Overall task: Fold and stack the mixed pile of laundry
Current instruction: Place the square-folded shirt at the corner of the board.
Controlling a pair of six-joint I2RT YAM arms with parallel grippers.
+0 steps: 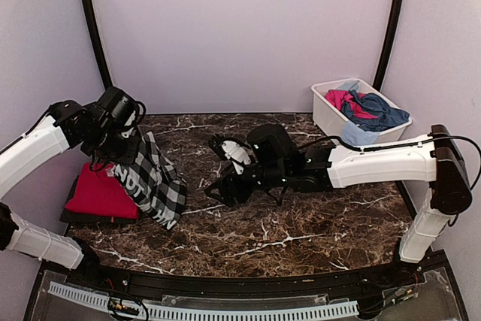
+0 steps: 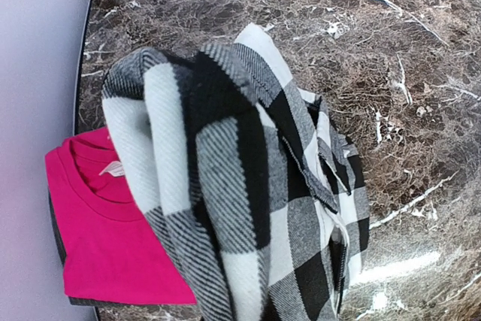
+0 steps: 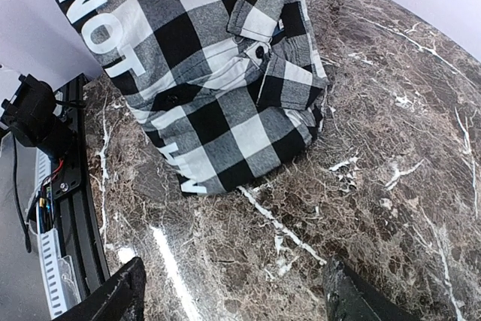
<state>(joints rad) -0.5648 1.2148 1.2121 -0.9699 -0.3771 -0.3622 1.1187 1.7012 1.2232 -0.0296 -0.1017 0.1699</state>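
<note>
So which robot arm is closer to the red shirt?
Left. The left arm hangs right by the red tee, jaws shut on the checked shirt. The right arm is out over the table's middle, beyond that shirt, jaws open.

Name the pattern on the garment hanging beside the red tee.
The hanging garment is black-and-white checked with white lettering; right wrist view shows it best.
</note>
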